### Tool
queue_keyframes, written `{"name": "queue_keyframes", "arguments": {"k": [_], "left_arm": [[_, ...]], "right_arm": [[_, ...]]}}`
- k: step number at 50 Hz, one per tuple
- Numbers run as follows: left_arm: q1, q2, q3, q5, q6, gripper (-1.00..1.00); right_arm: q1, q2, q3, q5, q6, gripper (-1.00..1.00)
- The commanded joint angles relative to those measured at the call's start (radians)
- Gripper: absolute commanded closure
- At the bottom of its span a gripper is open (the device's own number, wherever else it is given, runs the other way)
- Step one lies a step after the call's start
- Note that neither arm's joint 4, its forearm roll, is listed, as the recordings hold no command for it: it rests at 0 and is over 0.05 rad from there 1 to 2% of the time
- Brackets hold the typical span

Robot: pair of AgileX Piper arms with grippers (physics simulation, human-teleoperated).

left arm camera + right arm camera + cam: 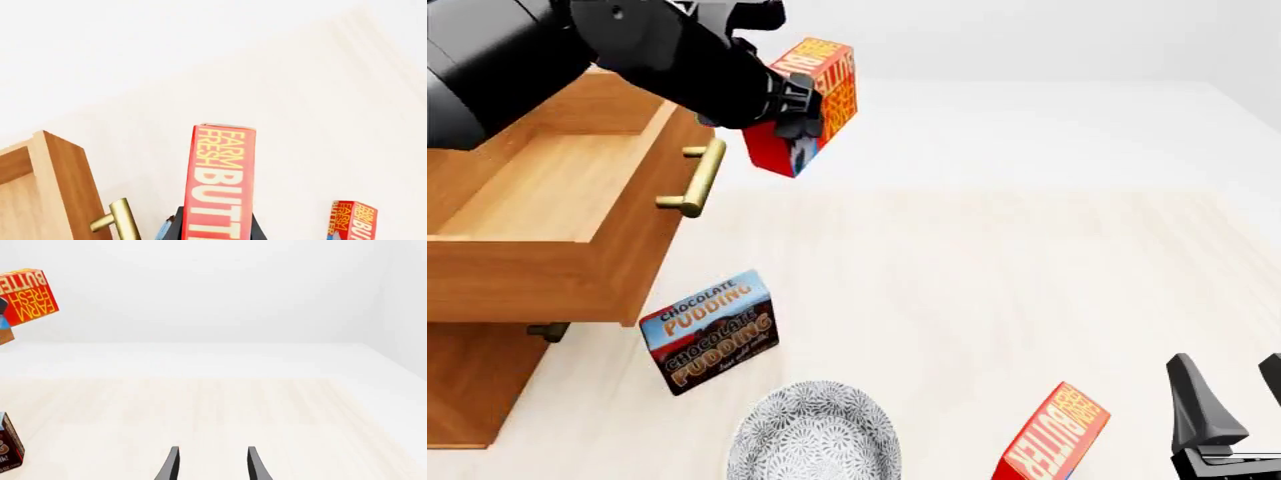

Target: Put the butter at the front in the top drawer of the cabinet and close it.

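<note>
Top drawer: I see the top drawer (554,215) of the cabinet (474,385) pulled well out, its box showing nothing inside in the part I can see; its brass handle (698,178) faces the open bench (1028,290).
Butter: the butter (805,105) is off the bench, held up in the air just beside the drawer's handle end, not yet over the box. In the left wrist view it stands up between the fingers, lettered face (220,185) toward the camera.
Left fingers: the left gripper (787,112) is clenched on the butter; I judge the hold firm, since the carton hangs clear of everything.
Right fingers: the right gripper (212,465) is spread apart with nothing between, parked low at the near right of the bench.
Other carton: a second butter carton (1052,435) stands on the bench near the right gripper, untouched.
Bystanders: a chocolate pudding box (710,332) and a patterned plate (814,435) sit in front of the cabinet.
Done: drawer opened, butter picked up and lifted.
Left: carry it over the drawer box, lower and let go, pull the arm clear, push the drawer shut.
Progress: roughly halfway, in my judgement.
</note>
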Motion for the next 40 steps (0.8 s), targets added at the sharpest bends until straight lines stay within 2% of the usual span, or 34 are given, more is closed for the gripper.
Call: {"name": "queue_keyframes", "arguments": {"k": [1, 12, 25, 40], "left_arm": [[0.077, -0.087, -0.038, 0.072, 0.066, 1.00], [0.143, -0.140, -0.020, 0.109, 0.098, 1.00], [0.206, -0.192, -0.043, 0.172, 0.119, 1.00], [0.319, -0.275, -0.060, 0.251, 0.136, 1.00]], "right_arm": [[0.000, -0.001, 0.001, 0.000, 0.000, -1.00], [0.000, -0.001, 0.001, 0.000, 0.000, -1.00], [0.000, -0.001, 0.001, 0.000, 0.000, -1.00], [0.000, -0.001, 0.001, 0.000, 0.000, -1.00]]}}
